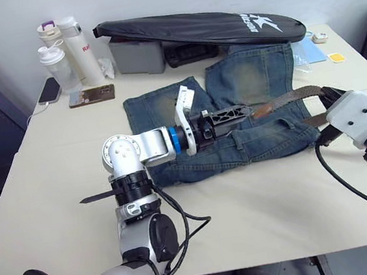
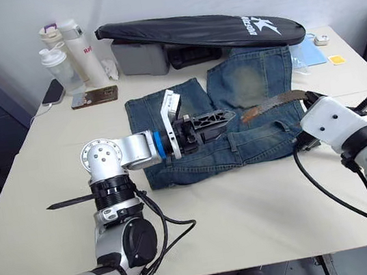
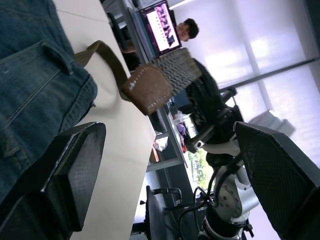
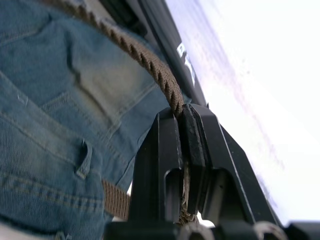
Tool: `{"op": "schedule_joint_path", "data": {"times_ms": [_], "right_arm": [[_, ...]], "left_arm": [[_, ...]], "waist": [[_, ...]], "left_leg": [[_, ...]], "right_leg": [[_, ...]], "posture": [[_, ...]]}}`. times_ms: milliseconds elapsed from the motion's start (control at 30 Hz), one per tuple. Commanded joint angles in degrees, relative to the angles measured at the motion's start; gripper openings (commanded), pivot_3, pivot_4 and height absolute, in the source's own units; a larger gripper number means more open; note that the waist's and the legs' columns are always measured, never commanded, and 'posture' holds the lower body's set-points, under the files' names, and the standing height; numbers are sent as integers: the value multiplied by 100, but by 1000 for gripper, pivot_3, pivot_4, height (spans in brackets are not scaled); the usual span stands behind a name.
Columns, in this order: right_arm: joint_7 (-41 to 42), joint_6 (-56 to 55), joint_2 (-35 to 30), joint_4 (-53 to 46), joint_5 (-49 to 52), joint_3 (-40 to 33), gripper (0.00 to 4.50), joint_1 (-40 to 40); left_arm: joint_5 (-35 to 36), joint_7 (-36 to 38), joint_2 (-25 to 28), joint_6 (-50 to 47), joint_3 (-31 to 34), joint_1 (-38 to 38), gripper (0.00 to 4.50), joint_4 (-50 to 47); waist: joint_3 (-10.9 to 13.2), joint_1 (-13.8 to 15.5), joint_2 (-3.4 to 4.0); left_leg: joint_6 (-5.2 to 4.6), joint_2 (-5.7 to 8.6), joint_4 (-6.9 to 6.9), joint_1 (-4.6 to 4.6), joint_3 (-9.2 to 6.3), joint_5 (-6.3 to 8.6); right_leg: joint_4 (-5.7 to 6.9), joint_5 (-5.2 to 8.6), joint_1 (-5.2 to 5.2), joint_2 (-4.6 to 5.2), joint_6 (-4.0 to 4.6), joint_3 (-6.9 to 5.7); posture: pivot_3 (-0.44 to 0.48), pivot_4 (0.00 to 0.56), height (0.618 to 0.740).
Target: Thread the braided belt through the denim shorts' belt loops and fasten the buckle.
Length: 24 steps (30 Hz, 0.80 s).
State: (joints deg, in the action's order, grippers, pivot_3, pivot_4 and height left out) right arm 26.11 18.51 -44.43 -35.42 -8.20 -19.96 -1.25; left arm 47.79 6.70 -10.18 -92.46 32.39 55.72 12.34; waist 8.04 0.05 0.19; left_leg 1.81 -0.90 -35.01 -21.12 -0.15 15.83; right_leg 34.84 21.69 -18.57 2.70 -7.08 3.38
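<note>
The near half of the table [image 1: 252, 224] lay bare in front of the denim shorts [image 1: 240, 146], giving open passage along the waistband side. Behind the shorts, the long black zipped bag [image 1: 202, 27] resting on a grey box [image 1: 137, 56] walled off the far edge. Bottles [image 1: 67, 51] and two phones [image 1: 91, 95] crowded the far left corner. The left gripper [image 1: 235, 114], fingers apart, hovered over the shorts' middle, blocking that approach. The braided belt [image 1: 282, 100], pinched by the right gripper [image 4: 181, 120], stretched above the right leg.
</note>
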Motion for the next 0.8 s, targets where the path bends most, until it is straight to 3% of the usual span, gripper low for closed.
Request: {"op": "schedule_joint_path", "data": {"times_ms": [33, 400, 800], "right_arm": [[-86, -267, 30, -294, -127, -80, 36, -2], [-3, -401, 196, -539, -224, 114, 36, 74], [-16, -296, 322, -640, -409, 355, 36, 65]], "left_arm": [[428, -317, -754, -4, 139, 121, 4500, 73], [1234, -1264, -1152, 193, 669, 393, 4500, 587], [1832, -1198, -887, 30, 113, 438, 4500, 1021]], "waist": [[0, 2, -1], [1, 2, -1], [1, 6, -2]], "left_leg": [[1, 0, 0, -1, 0, 0], [23, 7, 1, 6, -1, -6], [27, 11, 1, 7, 0, -7]], "right_leg": [[0, 0, 0, -1, -1, 0], [-10, 0, -2, -10, -1, -2], [-10, 0, -2, -9, -1, -3]], "posture": [[0, 150, 740], [0, 150, 740], [0, 150, 740]]}}
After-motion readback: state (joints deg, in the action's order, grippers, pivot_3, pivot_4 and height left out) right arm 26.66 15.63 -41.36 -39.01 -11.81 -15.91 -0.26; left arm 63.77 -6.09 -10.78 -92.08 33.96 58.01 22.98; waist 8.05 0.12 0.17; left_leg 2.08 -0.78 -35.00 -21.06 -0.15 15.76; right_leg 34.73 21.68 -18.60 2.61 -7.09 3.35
